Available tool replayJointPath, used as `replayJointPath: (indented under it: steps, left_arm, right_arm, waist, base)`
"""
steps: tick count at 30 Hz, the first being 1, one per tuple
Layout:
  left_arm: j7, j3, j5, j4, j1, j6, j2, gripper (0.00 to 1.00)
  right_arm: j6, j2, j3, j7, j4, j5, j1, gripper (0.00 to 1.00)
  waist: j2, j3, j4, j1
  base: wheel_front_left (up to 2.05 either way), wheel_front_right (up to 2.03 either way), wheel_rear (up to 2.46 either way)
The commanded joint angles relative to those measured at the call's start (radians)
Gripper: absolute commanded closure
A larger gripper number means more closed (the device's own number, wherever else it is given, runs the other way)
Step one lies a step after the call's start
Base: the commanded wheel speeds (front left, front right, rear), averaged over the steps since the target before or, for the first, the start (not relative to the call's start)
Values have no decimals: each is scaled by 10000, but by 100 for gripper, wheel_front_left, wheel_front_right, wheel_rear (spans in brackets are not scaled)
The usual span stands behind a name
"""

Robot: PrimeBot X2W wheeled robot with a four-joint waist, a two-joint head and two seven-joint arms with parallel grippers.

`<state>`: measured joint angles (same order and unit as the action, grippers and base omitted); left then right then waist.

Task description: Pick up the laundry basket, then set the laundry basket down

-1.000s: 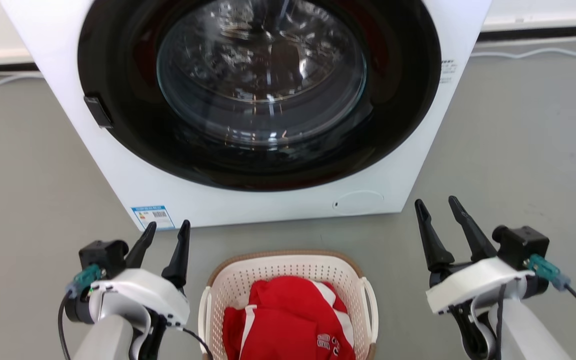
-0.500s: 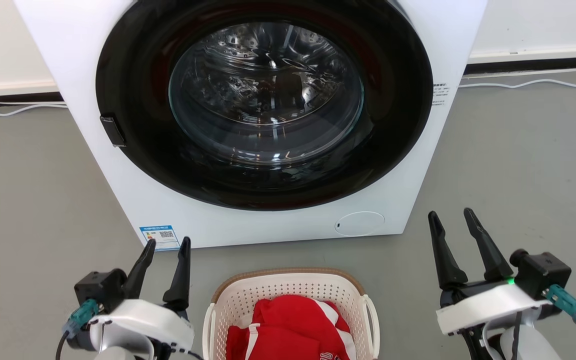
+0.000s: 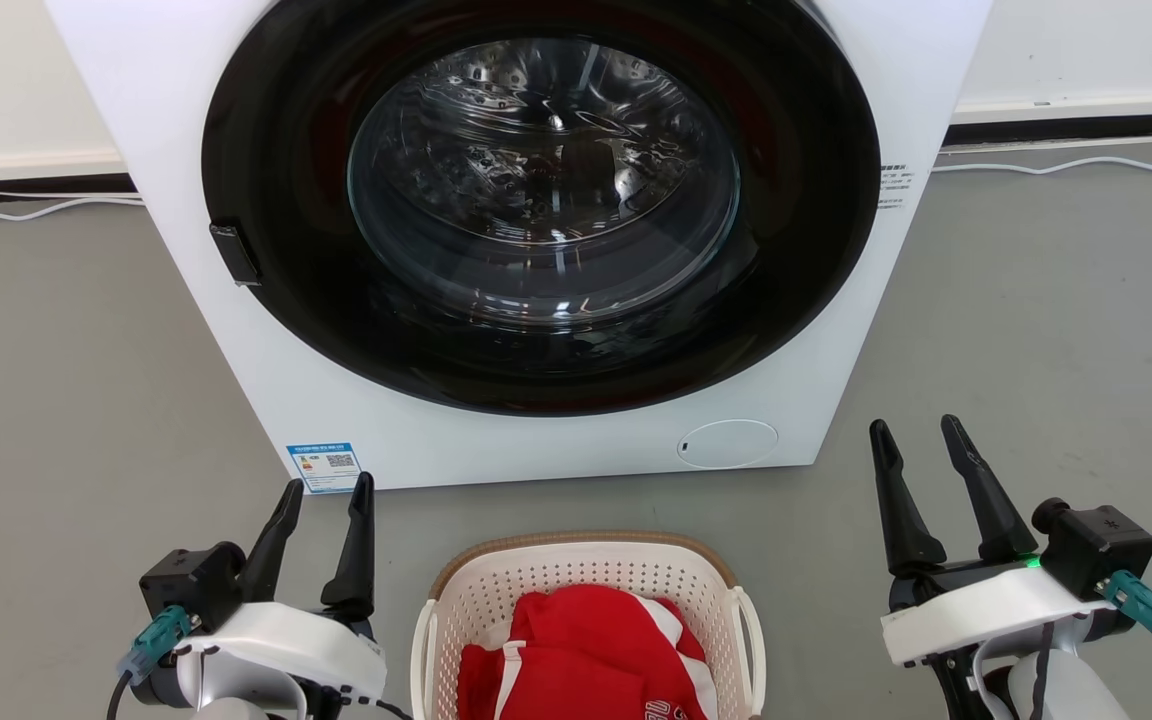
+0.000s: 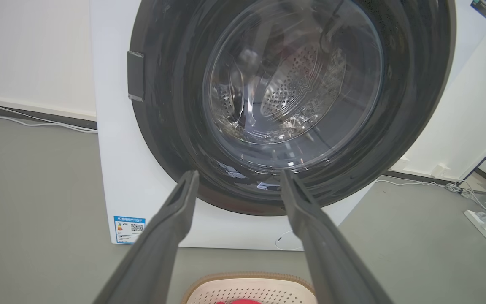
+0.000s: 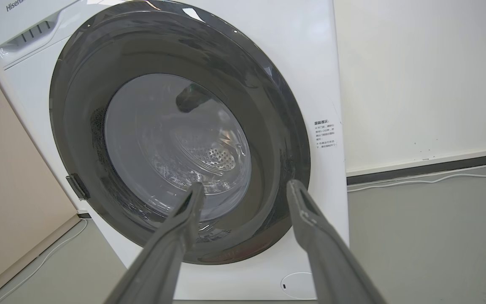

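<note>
The cream-white laundry basket (image 3: 576, 570) with a tan rim stands on the grey floor at the bottom middle of the head view, a red and white garment (image 3: 586, 655) inside it. Its far rim also peeks in as the laundry basket (image 4: 249, 287) at the bottom of the left wrist view. My left gripper (image 3: 328, 488) is open just left of the basket, clear of it. My right gripper (image 3: 918, 430) is open well to the basket's right. Nothing is between either pair of fingers. In each wrist view the left gripper (image 4: 238, 177) and right gripper (image 5: 246, 188) point at the washer.
A white front-loading washing machine (image 3: 236, 350) with a dark round door (image 3: 546, 200) stands directly behind the basket. White cables (image 3: 1066, 165) run along the wall base. A power strip (image 4: 485, 221) lies on the floor to the right of the machine.
The head camera has shifted, so the washer and basket sit lower in the picture than a second ago. Both grippers keep their open spread beside the basket.
</note>
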<state>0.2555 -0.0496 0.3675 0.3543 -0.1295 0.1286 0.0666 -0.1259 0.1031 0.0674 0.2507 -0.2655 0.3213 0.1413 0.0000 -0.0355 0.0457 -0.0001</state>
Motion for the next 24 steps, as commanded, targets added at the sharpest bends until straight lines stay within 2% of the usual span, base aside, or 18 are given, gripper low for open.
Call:
replayJointPath:
  steps: [1, 24]
  left_arm:
    - [63, 326, 17, -298, -196, 21, 75, 0]
    - [63, 171, 300, -276, -217, 21, 123, 0]
  right_arm:
    - [-48, -19, 197, 111, 309, -97, 84, 0]
    - [-48, 31, 309, 111, 194, -86, 144, 0]
  waist:
    - [0, -9, -3, 1]
    - [0, -102, 44, 1]
  base:
    - [0, 0, 0]
    - [0, 0, 0]
